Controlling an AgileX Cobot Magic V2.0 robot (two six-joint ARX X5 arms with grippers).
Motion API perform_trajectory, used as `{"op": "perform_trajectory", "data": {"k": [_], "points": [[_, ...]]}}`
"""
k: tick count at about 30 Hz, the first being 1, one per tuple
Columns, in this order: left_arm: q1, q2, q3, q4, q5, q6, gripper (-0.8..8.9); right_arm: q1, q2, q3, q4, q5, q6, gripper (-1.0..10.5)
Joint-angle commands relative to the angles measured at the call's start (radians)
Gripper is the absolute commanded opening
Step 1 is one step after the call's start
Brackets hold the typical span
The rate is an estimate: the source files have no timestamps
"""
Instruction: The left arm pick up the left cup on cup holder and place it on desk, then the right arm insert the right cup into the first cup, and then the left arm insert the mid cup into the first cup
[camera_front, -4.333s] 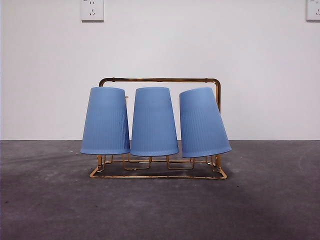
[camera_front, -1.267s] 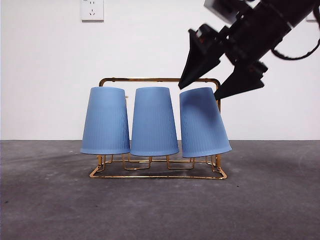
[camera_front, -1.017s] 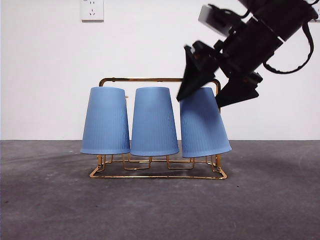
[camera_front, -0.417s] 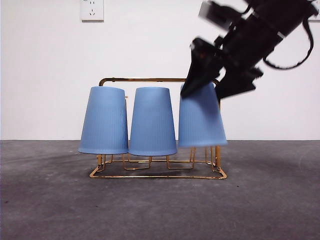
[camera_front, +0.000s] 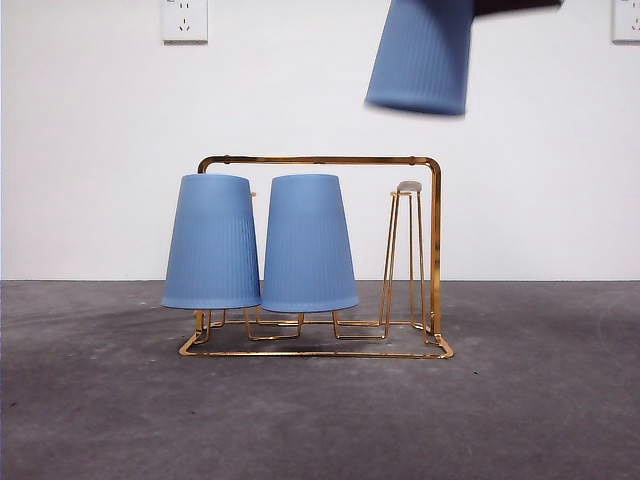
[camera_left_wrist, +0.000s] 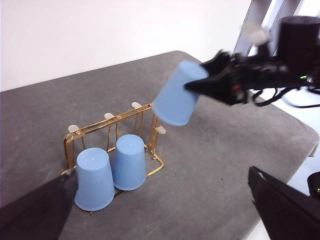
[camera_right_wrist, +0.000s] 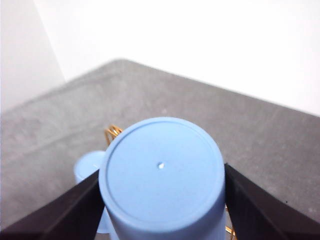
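The right cup (camera_front: 420, 55), blue and ribbed, hangs mouth down high above the gold wire cup holder (camera_front: 318, 160), with my right gripper (camera_right_wrist: 162, 200) shut on its sides. In the left wrist view this right gripper (camera_left_wrist: 210, 82) carries the cup (camera_left_wrist: 175, 100) over the holder (camera_left_wrist: 107, 121). The white-tipped prong (camera_front: 408, 187) below it stands bare. The left cup (camera_front: 212, 243) and the mid cup (camera_front: 308, 245) sit upside down on their prongs. My left gripper (camera_left_wrist: 160, 215) hovers open, high over the desk (camera_front: 320, 420), away from the cups.
Two wall sockets (camera_front: 184, 20) (camera_front: 626, 20) sit on the white wall behind. More bare prongs (camera_left_wrist: 135, 105) stand along the holder's back row. The desk's edge (camera_left_wrist: 300, 135) runs near the right arm's side.
The right gripper came down onto the right cup, shut on it and lifted it off its prong to well above the holder. The other two cups stay put.
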Motion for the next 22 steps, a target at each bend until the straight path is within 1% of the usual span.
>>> {"op": "perform_trajectory", "data": {"k": [1,4,7,9,11,16,19,22], "points": [[-0.005,0.007,0.012,0.007,0.001,0.006,5.64,0.018,-0.075,0.011,-0.066,0.000,0.045,2.3],[-0.005,0.007,0.012,0.006,0.001,0.006,5.64,0.051,-0.159,0.011,-0.189,0.000,0.053,2.3],[-0.005,0.007,0.012,0.004,0.001,0.006,5.64,0.106,-0.226,0.010,-0.319,0.009,0.067,2.2],[-0.005,0.007,0.012,0.004,0.001,0.006,5.64,0.155,-0.257,0.008,-0.385,0.035,0.086,2.1],[-0.005,0.007,0.012,0.004,0.001,0.006,5.64,0.219,-0.279,0.001,-0.428,0.092,0.101,2.1],[-0.005,0.007,0.012,0.004,0.001,0.006,5.64,0.380,-0.297,-0.068,-0.414,0.219,0.158,2.1],[-0.005,0.007,0.012,0.004,0.001,0.006,5.64,0.480,-0.286,-0.156,-0.331,0.294,0.196,2.1],[-0.005,0.007,0.012,0.004,0.001,0.006,5.64,0.551,-0.262,-0.249,-0.212,0.357,0.228,2.1]]}}
